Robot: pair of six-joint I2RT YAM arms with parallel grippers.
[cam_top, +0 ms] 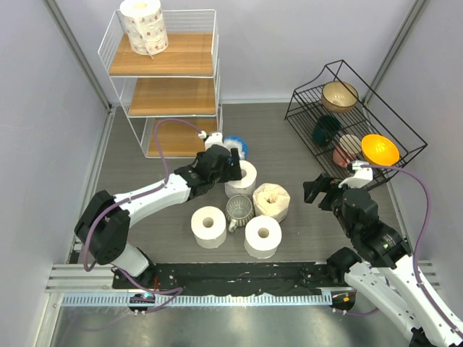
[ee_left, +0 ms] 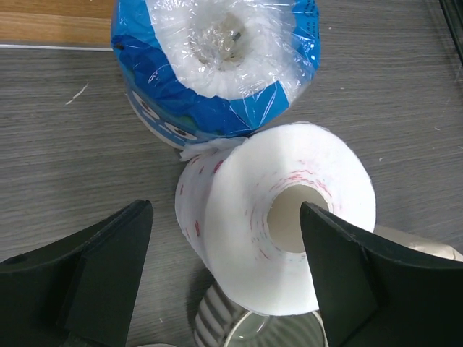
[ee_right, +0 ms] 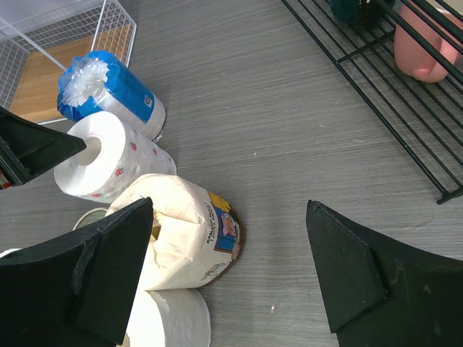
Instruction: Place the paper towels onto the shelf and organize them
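Note:
The white wire shelf (cam_top: 165,79) stands at the back left with one red-dotted roll (cam_top: 144,27) on its top board. On the table stand a second red-dotted roll (cam_top: 243,178), a blue-wrapped roll (cam_top: 236,144), a cream roll (cam_top: 272,202) and two plain white rolls (cam_top: 208,225) (cam_top: 262,235). My left gripper (cam_top: 224,165) is open, its fingers astride the dotted roll (ee_left: 278,217), one fingertip (ee_left: 336,253) over its core; the blue-wrapped roll (ee_left: 217,61) is just beyond. My right gripper (cam_top: 318,189) is open and empty, right of the cream roll (ee_right: 184,235).
A clear ribbed glass mug (cam_top: 239,211) sits among the rolls. A black wire rack (cam_top: 354,123) with bowls and an orange bowl (cam_top: 380,150) stands at the back right. Grey walls close both sides.

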